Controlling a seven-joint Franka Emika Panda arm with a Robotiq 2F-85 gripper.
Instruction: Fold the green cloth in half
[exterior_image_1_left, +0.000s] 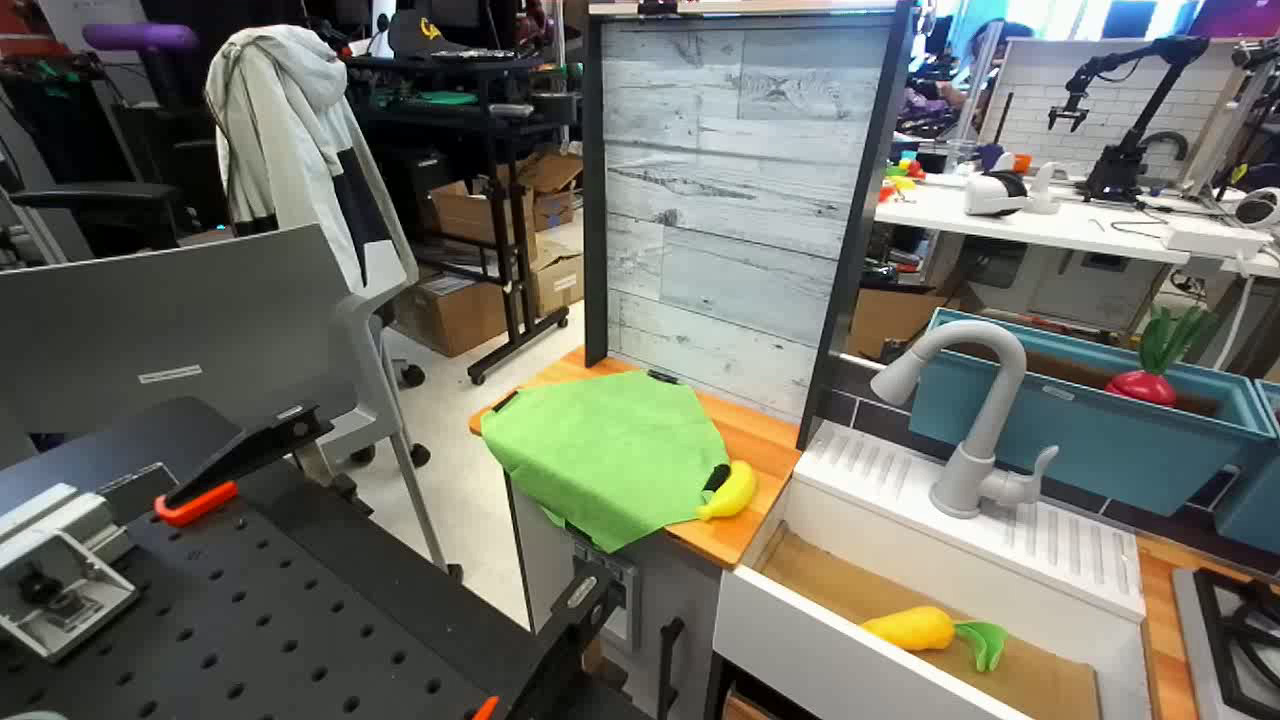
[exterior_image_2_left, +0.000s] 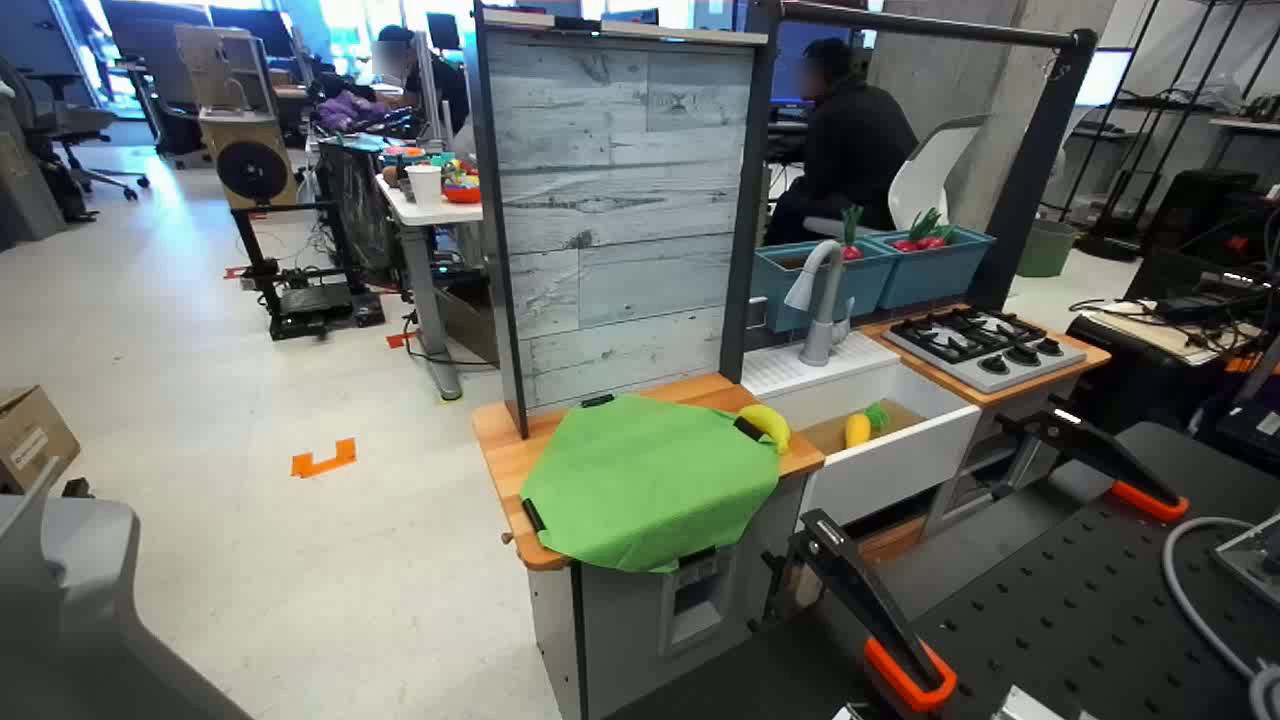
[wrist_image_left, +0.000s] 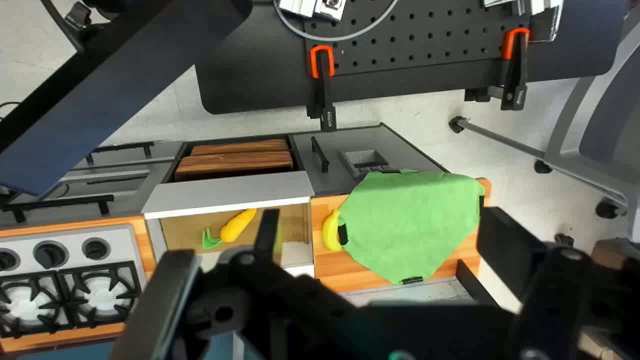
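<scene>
The green cloth (exterior_image_2_left: 650, 480) is spread broadly across the wooden bench (exterior_image_2_left: 503, 450) and is not yet folded in half; in both exterior views its front part is draped over the bench's edge. It is coloured an even, bright green, faintly creased where it is bent downward, and its many-sided outline is marked by four black pieces (exterior_image_2_left: 533, 514), one of them set beside a yellow toy banana (exterior_image_1_left: 735, 490) at the cloth's side. Next to the bench a white sink (exterior_image_1_left: 800, 640) is fitted, and on its brown bottom a yellow toy vegetable (exterior_image_1_left: 912, 629) with a green top is laid. Behind the sink a grey tap (exterior_image_1_left: 985, 440) is mounted. Farther back, in a blue planter (exterior_image_2_left: 865, 290), one red vegetable (exterior_image_2_left: 851, 253) with green leaves is seen upright; in the adjoining planter (exterior_image_2_left: 930, 284), others like it are grouped. In a compartment (wrist_image_left: 296, 155) below the sink, two wood-grained pieces (wrist_image_left: 230, 162) are seen. On the sink's far side from the cloth, a stove (exterior_image_2_left: 985, 350) is set. Well apart from these, coloured things too small to be told are held in a red bowl (exterior_image_2_left: 462, 195). In the wrist view the claw (wrist_image_left: 340, 245) is set wide, its fingers (wrist_image_left: 510, 250) well apart.
</scene>
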